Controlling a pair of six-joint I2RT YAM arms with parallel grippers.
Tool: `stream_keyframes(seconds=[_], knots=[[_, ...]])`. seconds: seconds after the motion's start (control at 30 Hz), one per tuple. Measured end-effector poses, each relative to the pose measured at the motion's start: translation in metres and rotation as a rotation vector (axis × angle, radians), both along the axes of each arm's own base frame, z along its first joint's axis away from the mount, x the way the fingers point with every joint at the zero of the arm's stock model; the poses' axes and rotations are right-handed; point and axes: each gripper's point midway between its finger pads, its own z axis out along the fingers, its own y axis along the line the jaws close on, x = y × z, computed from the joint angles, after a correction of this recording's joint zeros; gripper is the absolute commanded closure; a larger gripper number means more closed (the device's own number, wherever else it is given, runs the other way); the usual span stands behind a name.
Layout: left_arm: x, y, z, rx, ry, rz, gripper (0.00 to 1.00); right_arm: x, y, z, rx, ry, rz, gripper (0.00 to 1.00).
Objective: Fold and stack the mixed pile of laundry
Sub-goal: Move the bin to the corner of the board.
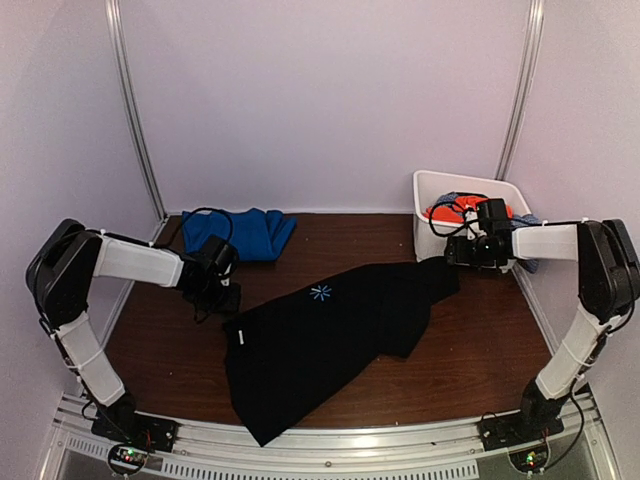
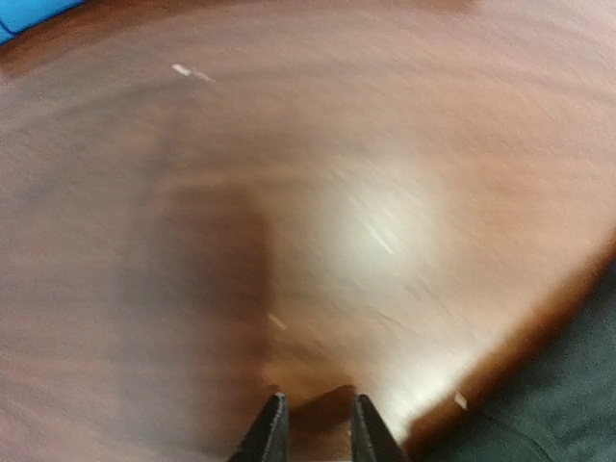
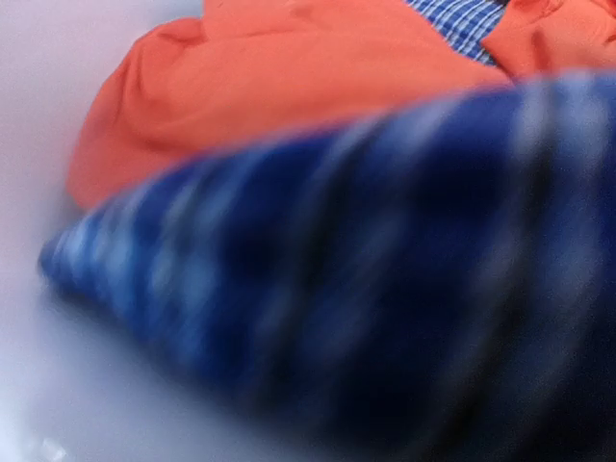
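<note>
- The black garment (image 1: 330, 340) is the largest piece. It lies spread flat across the middle of the table (image 1: 480, 350), running from near the front edge toward the far right corner, with a small pale-blue star print (image 1: 321, 293) facing up.
- The royal-blue garment (image 1: 240, 232) sits bunched at the far left corner.
- The white tub (image 1: 422, 230) stands at the far right corner. It holds the crumpled orange-red garment (image 3: 289, 87) and a blue-white checked cloth (image 3: 385, 318), which is blurred in the close view.
- The left gripper (image 2: 318, 428) is low over bare wood beside the black garment's left edge. Its jaws are narrowed to a small gap, with nothing between them.
- The right gripper (image 1: 458, 250) is at the tub's near wall. Its fingers are not visible, so I cannot tell its state.
</note>
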Motion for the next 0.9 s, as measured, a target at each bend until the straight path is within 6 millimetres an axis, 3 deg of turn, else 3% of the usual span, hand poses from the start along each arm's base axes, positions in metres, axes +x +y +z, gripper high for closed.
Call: stream_keyframes(seconds=[0.27, 0.37, 0.43, 0.57, 0.67, 0.73, 0.83, 0.9], knots=[[0.034, 0.022, 0.002, -0.013, -0.013, 0.067, 0.84, 0.046, -0.021, 0.012, -0.031, -0.041, -0.057, 0.12], [0.045, 0.028, 0.007, -0.017, -0.025, 0.081, 0.63, 0.067, -0.031, 0.018, -0.056, -0.06, -0.072, 0.12], [0.051, 0.028, 0.013, -0.028, -0.042, 0.073, 0.45, 0.07, -0.036, 0.016, -0.066, -0.034, -0.083, 0.12], [0.044, 0.019, 0.03, -0.046, -0.07, 0.014, 0.31, 0.067, -0.032, 0.017, -0.067, -0.022, -0.048, 0.13], [0.021, 0.0, 0.043, -0.043, -0.084, -0.064, 0.29, 0.051, -0.01, 0.026, -0.04, -0.054, 0.016, 0.13], [-0.001, -0.017, 0.044, -0.046, -0.08, -0.131, 0.3, 0.031, 0.015, 0.041, -0.015, -0.081, 0.087, 0.14], [-0.037, -0.03, 0.029, -0.05, -0.018, -0.198, 0.39, 0.002, 0.076, 0.066, 0.032, -0.141, 0.246, 0.15], [-0.053, -0.023, 0.012, -0.036, 0.038, -0.19, 0.47, -0.02, 0.105, 0.076, 0.057, -0.166, 0.332, 0.15]])
